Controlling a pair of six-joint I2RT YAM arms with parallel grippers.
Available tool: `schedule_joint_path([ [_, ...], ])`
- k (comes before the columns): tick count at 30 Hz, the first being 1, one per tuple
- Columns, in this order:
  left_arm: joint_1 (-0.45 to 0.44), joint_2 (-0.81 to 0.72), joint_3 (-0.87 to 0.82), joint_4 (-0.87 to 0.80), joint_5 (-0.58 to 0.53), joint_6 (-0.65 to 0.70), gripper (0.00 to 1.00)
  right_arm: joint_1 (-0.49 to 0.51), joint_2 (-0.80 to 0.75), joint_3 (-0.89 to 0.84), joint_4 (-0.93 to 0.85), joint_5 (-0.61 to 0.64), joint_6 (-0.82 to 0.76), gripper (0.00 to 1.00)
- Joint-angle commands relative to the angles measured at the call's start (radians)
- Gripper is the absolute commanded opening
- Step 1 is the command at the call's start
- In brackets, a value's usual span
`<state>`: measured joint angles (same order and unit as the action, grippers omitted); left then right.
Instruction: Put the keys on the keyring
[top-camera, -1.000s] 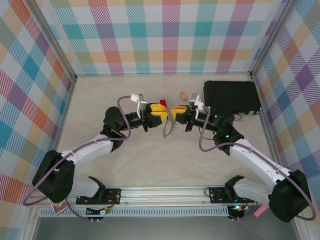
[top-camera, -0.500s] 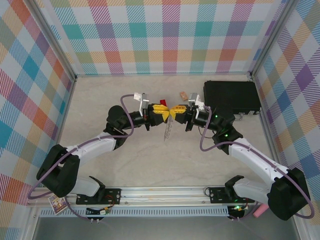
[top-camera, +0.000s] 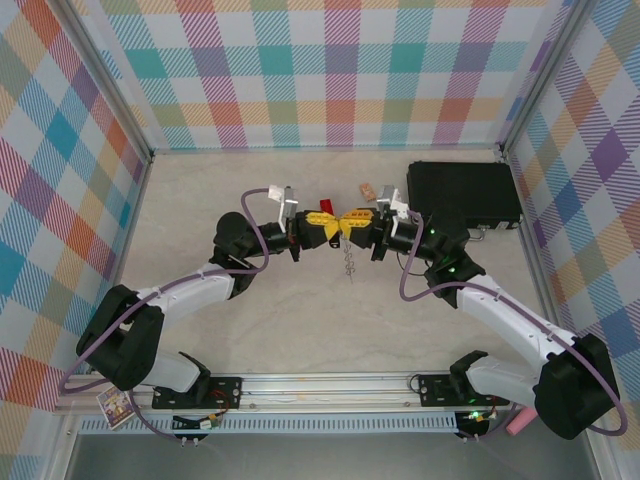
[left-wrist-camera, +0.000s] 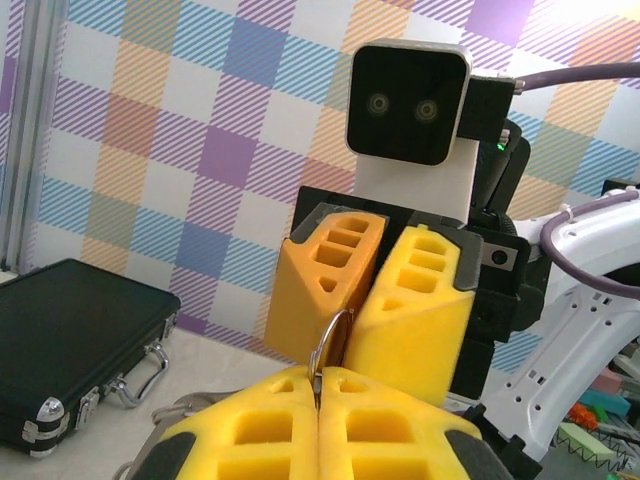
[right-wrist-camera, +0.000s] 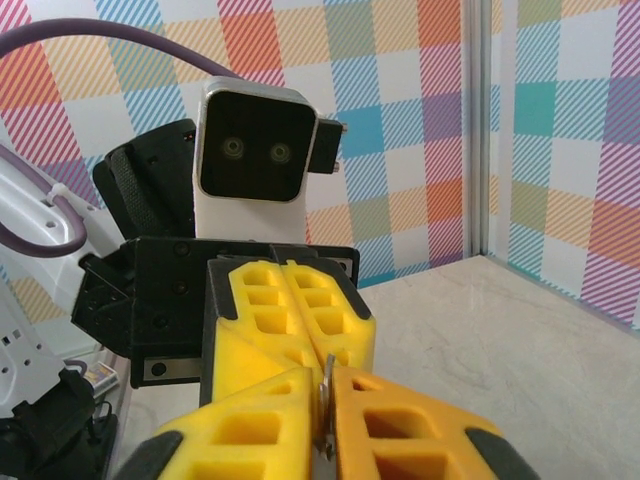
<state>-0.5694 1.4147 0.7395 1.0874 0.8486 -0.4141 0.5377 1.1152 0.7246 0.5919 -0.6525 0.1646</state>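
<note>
- Two pairs of yellow fingers meet tip to tip above the surface (top-camera: 300, 320): the left fingers (top-camera: 325, 230) and the right fingers (top-camera: 357, 222).
- One keyring (top-camera: 349, 258) sits at that meeting point. Seen edge-on from above, it hangs as a thin grey strip just below both sets of tips.
- In the left wrist view, the left fingers (left-wrist-camera: 260, 430) are pressed together on a thin wire curve of the keyring (left-wrist-camera: 328, 340). The wire rises out of their seam.
- Straight ahead in that view, the right fingers (left-wrist-camera: 420, 300) are slightly open around the same wire, which runs into the slit between them.
- In the right wrist view, the right fingers (right-wrist-camera: 400, 430) stand slightly open around a thin metal edge of the keyring (right-wrist-camera: 325, 395). The left fingers (right-wrist-camera: 260, 310) face them, shut, directly beyond.
- Whether a key hangs on the keyring cannot be told; it is too small to tell.
- One red block (top-camera: 325, 205) lies just beyond the left fingers.
- One tan block (top-camera: 368, 190) lies beyond the right fingers, apart from them.
- One black case (top-camera: 462, 195) lies shut behind the right fingers, on their outer side.
</note>
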Motion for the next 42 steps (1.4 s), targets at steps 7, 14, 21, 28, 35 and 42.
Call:
schedule_joint_path([
  [7,-0.003,-0.17,0.092,-0.523,-0.036,0.319,0.0,0.008,-0.107,-0.008,-0.193,0.083,-0.105,0.3],
  [14,-0.003,-0.263,0.227,-1.108,-0.14,0.622,0.0,0.007,-0.131,0.012,-0.325,0.13,-0.168,0.35],
  [21,-0.003,-0.262,0.37,-1.589,-0.231,0.889,0.0,0.009,-0.033,0.177,-0.554,-0.031,-0.199,0.4],
  [28,-0.007,-0.258,0.418,-1.741,-0.288,1.006,0.0,0.049,0.083,0.305,-0.729,-0.092,-0.281,0.39],
  [35,-0.029,-0.259,0.417,-1.762,-0.315,1.032,0.0,0.122,0.198,0.408,-0.877,-0.085,-0.383,0.37],
  [42,-0.033,-0.253,0.43,-1.77,-0.327,1.036,0.0,0.149,0.258,0.443,-0.955,-0.105,-0.426,0.36],
])
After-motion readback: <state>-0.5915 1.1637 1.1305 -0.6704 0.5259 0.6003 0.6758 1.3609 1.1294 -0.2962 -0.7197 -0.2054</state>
